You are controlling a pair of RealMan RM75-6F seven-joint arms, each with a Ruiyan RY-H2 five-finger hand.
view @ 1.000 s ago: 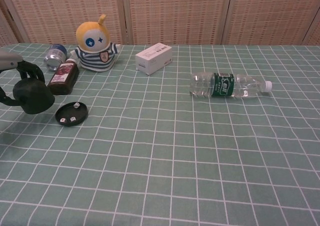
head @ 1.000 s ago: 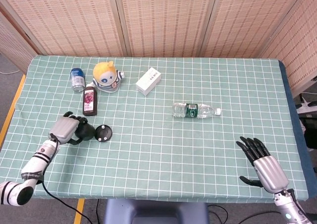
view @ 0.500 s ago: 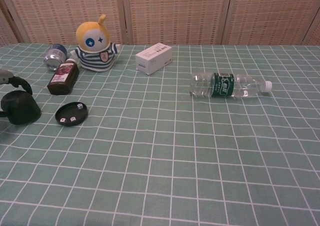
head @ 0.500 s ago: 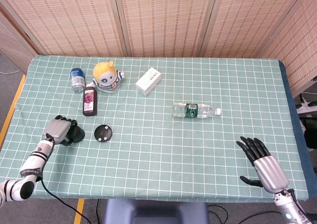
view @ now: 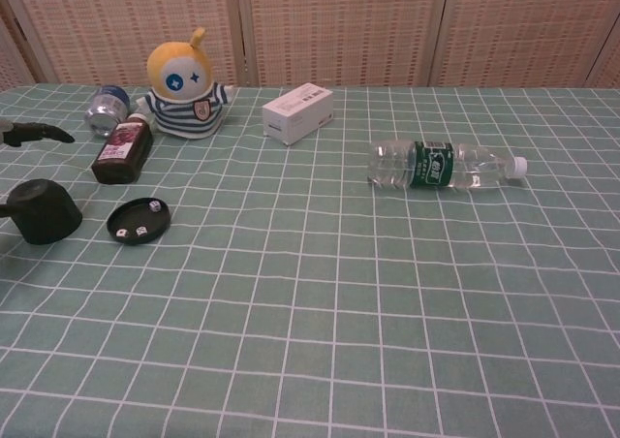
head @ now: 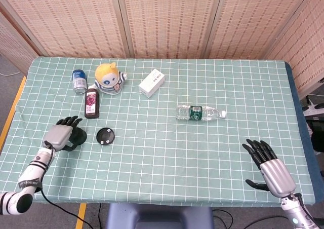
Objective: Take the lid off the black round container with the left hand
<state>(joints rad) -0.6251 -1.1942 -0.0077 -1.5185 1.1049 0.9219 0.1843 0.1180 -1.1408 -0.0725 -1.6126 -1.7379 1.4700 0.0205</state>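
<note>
The black round container's shallow base [head: 105, 136] [view: 139, 220] lies open on the green checked cloth, with small white pieces inside. Its domed black lid [head: 77, 138] [view: 41, 212] stands on the cloth just left of the base. My left hand [head: 59, 134] hovers over the lid's left side with its fingers [view: 39, 133] spread and holding nothing. Whether its thumb touches the lid's side I cannot tell. My right hand [head: 271, 168] lies open near the table's front right and shows only in the head view.
Behind the base are a dark red bottle [head: 91, 102] [view: 123, 150], a blue can [head: 79, 81], and a yellow-headed plush toy [head: 109, 78]. A white box [head: 152, 82] and a lying water bottle [head: 200, 112] sit further right.
My left hand carried the lid a little left, away from the base, set it on the cloth and spread its fingers off it. The right hand stayed put.
</note>
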